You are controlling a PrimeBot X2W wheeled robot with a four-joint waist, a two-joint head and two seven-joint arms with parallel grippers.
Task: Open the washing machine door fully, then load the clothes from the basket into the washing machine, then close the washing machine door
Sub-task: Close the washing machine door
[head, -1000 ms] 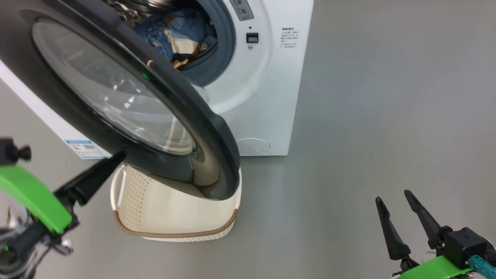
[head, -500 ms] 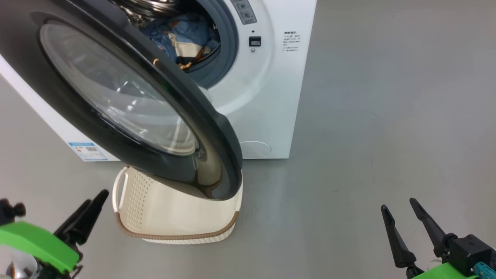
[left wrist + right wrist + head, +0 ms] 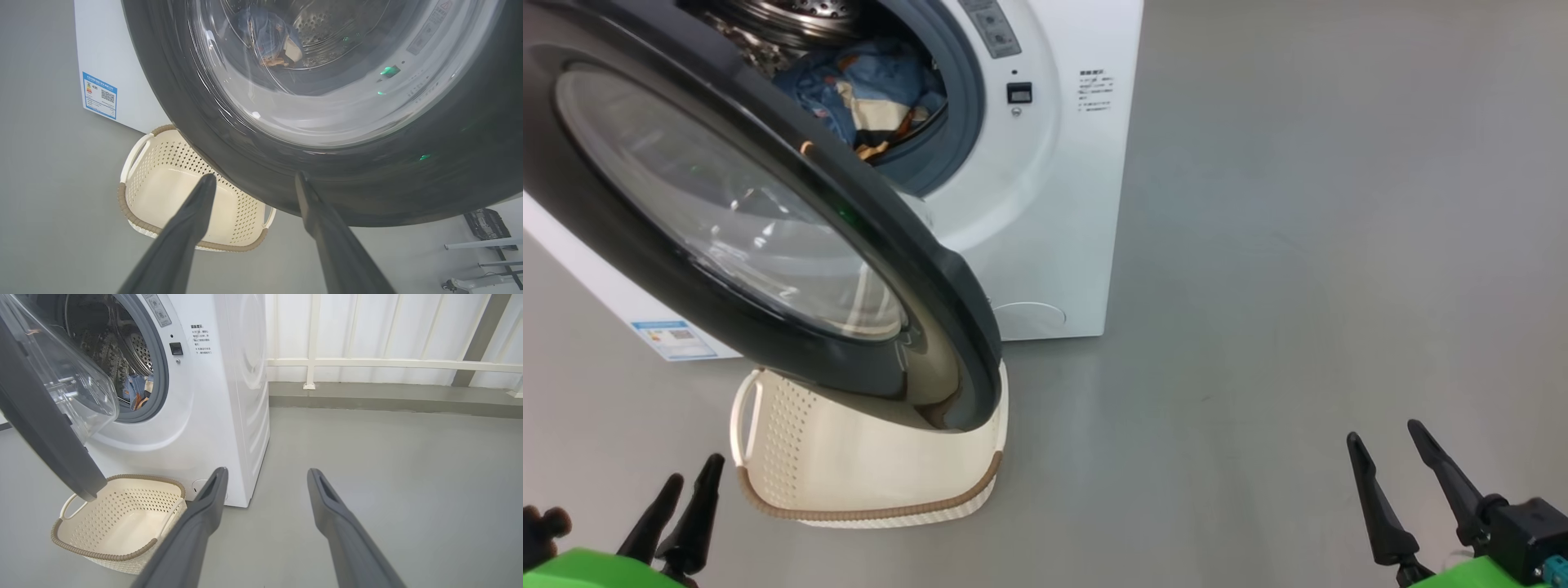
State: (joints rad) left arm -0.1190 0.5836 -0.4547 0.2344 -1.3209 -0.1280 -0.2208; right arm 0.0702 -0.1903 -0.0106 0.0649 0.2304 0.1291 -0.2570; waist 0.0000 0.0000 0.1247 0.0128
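The white washing machine [image 3: 1045,212] stands with its black-rimmed glass door [image 3: 931,269] swung partway out over the basket [image 3: 866,513]. Blue and cream clothes [image 3: 858,82] lie inside the steel drum, and also show through the glass [image 3: 269,36]. The cream basket [image 3: 122,200] holds nothing. My left gripper [image 3: 694,472] hangs open at the lower left, just short of the door's lower rim [image 3: 408,183] and apart from it. My right gripper [image 3: 1384,434] is open over bare floor at the lower right, well off to the machine's side [image 3: 216,416].
Grey floor stretches to the right of the machine. A white railing [image 3: 367,363] before a pale wall runs behind it. A blue label [image 3: 99,95] marks the machine's side. Some dark equipment [image 3: 486,224] stands beyond the door.
My left gripper has drawn back from the door's lower rim, which its tip touched, down to the lower left. The head camera has shifted a little. The right gripper is barely changed.
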